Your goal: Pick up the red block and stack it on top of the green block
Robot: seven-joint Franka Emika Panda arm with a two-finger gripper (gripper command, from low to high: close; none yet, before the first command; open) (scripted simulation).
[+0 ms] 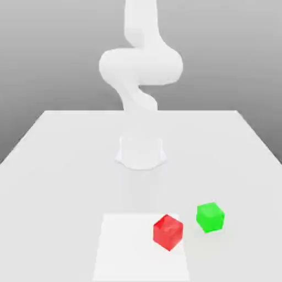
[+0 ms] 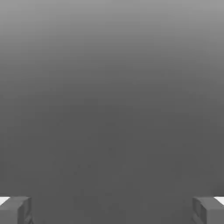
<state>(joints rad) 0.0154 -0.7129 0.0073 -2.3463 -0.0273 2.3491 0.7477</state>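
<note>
Your pincer (image 2: 112, 210) stands wide open in the hand view: its 2 grey fingertips (image 2: 16, 210) sit at opposite lower corners of that frame, with a broad gap between them and nothing held or touched there, only a plain grey field beyond. In the exterior view you see the white arm (image 1: 140, 66) rising through the upper centre of the frame, bent back on itself in a thick curve, above its round base (image 1: 141, 153) that sits on the white surface (image 1: 55, 154) at mid frame. Look lower in the same view and you find a slightly brighter square patch (image 1: 126, 248) on the surface, at the bottom centre of the frame. The red block (image 1: 168, 232) rests at that patch's right edge, in the lower right of centre, turned so that 1 corner faces the camera. The green block (image 1: 210, 216) lies just beside it, to the exterior view's right and a little higher in the frame, off the patch and on the plain surface. You can see a narrow strip of surface between the 2 cubes, so they are apart, not touching. Both cubes sit flat on the surface, well below the arm in the frame, and neither is stacked on the other.
</note>
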